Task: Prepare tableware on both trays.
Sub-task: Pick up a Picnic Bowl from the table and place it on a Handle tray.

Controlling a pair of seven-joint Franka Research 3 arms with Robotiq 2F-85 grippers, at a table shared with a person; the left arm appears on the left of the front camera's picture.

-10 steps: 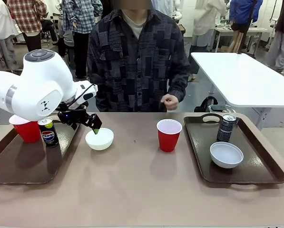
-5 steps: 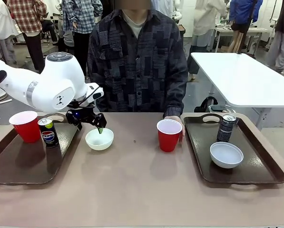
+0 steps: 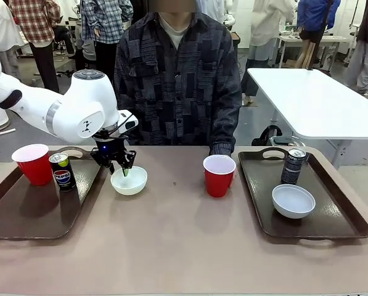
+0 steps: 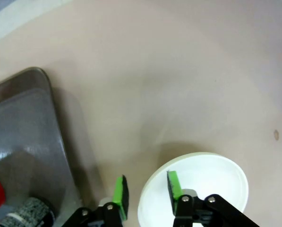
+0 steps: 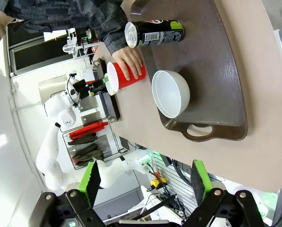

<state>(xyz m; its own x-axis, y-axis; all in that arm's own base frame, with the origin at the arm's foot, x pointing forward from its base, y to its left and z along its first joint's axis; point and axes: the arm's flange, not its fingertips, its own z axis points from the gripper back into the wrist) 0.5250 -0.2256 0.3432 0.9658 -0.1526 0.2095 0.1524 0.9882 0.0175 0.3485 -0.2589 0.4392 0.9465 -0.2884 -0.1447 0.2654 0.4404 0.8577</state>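
Tan counter (image 3: 184,246), with a person standing behind it, carries two brown trays. The left tray (image 3: 23,216) holds a red cup (image 3: 33,164) and a Pepsi can (image 3: 62,171). The right tray (image 3: 344,216) holds a white bowl (image 3: 293,201) and a dark can (image 3: 293,166). Between the trays, on the bare counter, sit a second bowl (image 3: 129,182) and a second red cup (image 3: 219,176), which the person's hand (image 5: 130,64) touches. The left pincer (image 3: 120,168) is closing on the second bowl's rim, one green pad inside and one outside. The right pincer (image 5: 145,182) is released, fingers wide apart, holding nothing.

on the tan table (image 3: 171,246) a left tray (image 3: 23,216) and a right tray (image 3: 335,191) are set; between them a white bowl (image 3: 129,180) and a red cup (image 3: 219,176) are placed.
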